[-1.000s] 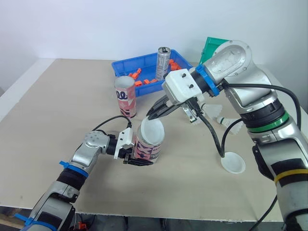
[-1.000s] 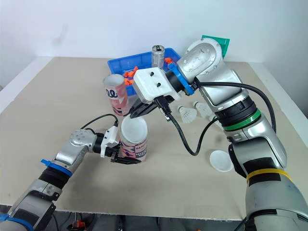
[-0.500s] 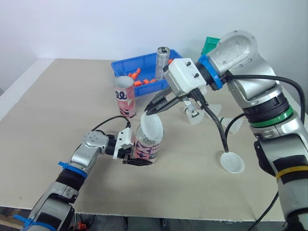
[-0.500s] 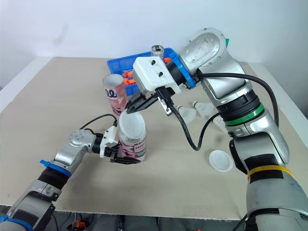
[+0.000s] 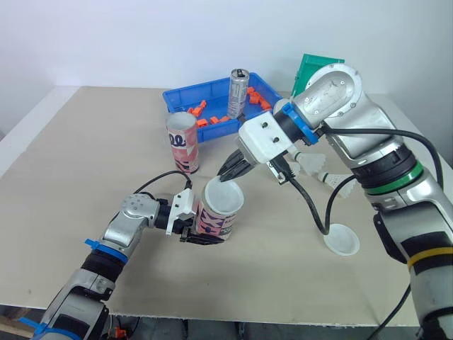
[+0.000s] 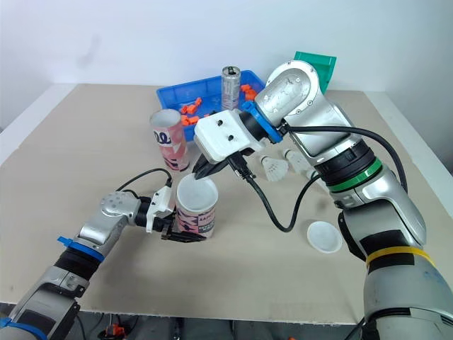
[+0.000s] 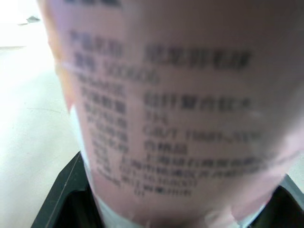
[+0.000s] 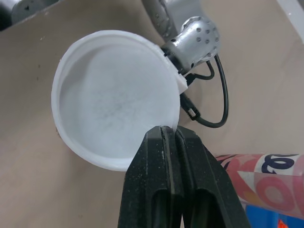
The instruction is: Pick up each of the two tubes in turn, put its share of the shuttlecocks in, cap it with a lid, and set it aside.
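Left gripper (image 5: 193, 229): your two black fingers are closed against the lower part of the pink tube, one on each side, so it is gripped firmly
Held tube (image 5: 216, 220): it stands upright on the table (image 5: 85, 149), near the front edge and in front of the other tube; your left wrist view looks straight at its printed pink wall (image 7: 166, 109)
Right gripper (image 5: 231, 172): your fingers are pinched tight together on the rim of a white lid, with no gap between them that you can see in the right wrist view
Lid (image 5: 224, 195): it lies over the mouth of the held tube, hollow side up, roughly level; you cannot tell whether it is pressed home
Second tube (image 5: 183, 142): upright and uncapped, just in front of the blue bin (image 5: 174, 96), apart from both grippers
Second lid (image 5: 342, 239): flat on the table, well to the right of the held tube
Shuttlecocks (image 5: 312, 164): lying on the table under your right arm
Can (image 5: 239, 92): upright inside the blue bin among orange pieces
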